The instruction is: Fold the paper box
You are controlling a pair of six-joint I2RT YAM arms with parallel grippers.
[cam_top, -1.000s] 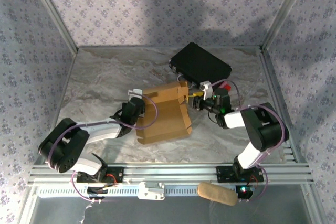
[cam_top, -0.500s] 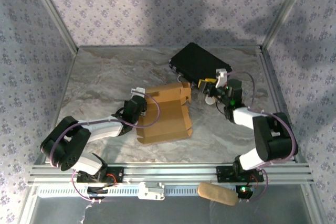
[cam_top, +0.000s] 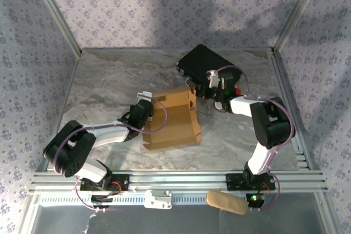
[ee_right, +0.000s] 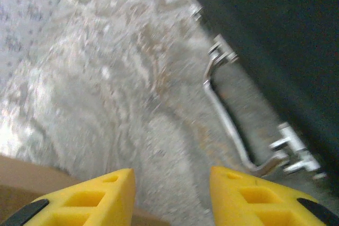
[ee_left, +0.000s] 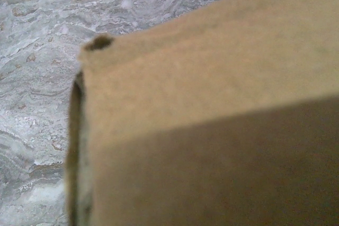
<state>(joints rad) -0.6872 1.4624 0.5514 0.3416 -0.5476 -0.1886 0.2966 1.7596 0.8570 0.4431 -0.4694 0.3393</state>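
The tan paper box (cam_top: 171, 120) lies partly folded in the middle of the marble table, its far right flap standing up. My left gripper (cam_top: 143, 108) sits at the box's left edge, shut on the cardboard. In the left wrist view the paper box (ee_left: 212, 104) is so close that it hides the fingers. My right gripper (cam_top: 201, 90) hovers open between the box's far right corner and the black case, holding nothing. In the right wrist view the right gripper (ee_right: 172, 194) shows yellow fingertips (ee_right: 90, 199) over bare marble, with a strip of the paper box (ee_right: 21, 173) at lower left.
A black case (cam_top: 211, 65) with a metal handle (ee_right: 228, 115) lies at the back right, just beyond my right gripper. A tan roll (cam_top: 226, 202) rests on the front rail. Aluminium posts and patterned walls close the table in.
My right gripper has swung away from the box's right flap toward the back, beside the black case, and its jaws have narrowed. The left gripper and the box have stayed put.
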